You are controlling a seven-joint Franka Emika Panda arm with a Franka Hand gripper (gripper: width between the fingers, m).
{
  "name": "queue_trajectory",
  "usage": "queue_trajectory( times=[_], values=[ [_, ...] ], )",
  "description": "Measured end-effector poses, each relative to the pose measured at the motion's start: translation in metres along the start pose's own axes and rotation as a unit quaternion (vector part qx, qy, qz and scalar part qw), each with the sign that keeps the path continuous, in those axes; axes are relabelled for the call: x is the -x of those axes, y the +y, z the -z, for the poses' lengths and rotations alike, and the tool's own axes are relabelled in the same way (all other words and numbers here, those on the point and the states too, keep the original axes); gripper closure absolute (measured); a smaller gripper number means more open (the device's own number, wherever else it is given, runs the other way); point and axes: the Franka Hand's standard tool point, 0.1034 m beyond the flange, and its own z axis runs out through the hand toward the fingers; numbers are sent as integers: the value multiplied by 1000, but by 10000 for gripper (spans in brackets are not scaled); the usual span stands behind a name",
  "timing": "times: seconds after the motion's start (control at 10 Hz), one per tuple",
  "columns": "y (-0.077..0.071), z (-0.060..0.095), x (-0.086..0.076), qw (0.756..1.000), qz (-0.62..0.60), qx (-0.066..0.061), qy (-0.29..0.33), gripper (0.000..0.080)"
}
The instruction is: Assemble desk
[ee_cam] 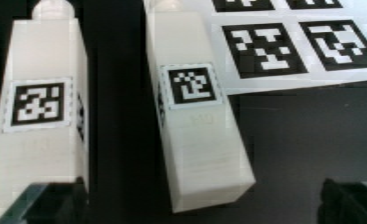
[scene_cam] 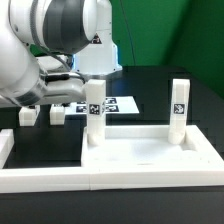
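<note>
White plastic parts are spread over the black surface (scene_cam: 205,105). The tabletop panel (scene_cam: 140,155) lies inside the L-shaped border rails (scene_cam: 120,180). Two legs stand on it with their tags showing: the first upright leg (scene_cam: 95,108) at a corner on the exterior view's left, and the second upright leg (scene_cam: 178,104) on the exterior view's right. Whether either is fully seated cannot be told.

Two more legs lie flat on the surface, off the panel toward the exterior view's left, tags facing up. The middle leg (ee_cam: 198,110) has its far end at the edge of the marker board (ee_cam: 286,40). The outer leg (ee_cam: 34,105) lies just beside the middle leg, with a strip of black between them.

The claw (ee_cam: 194,203) hangs above this pair, spread wide and holding nothing. Its dark fingertips (ee_cam: 349,200) show on either side of the middle leg's near end, and the other fingertip sits over the outer leg.

The step in hand looks like fetching the third leg, with about half of the legs already placed. The next move probably goes up and back, toward the robot's base, before a descent centred so the fingertip on that side drops into the gap and does not land on the outer leg. The claw would then need a firm squeeze across the leg's narrow sides. After that the leg has to be turned upright and carried to a free corner of the panel.
</note>
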Motion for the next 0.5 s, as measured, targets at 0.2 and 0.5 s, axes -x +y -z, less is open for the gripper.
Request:
queue_trajectory(
  times=[0.2, 0.5],
  values=[
    [-6, -17, 19, 1000, 2, -4, 7, 150],
    [-8, -25, 22, 1000, 3, -3, 6, 150]
  ],
)
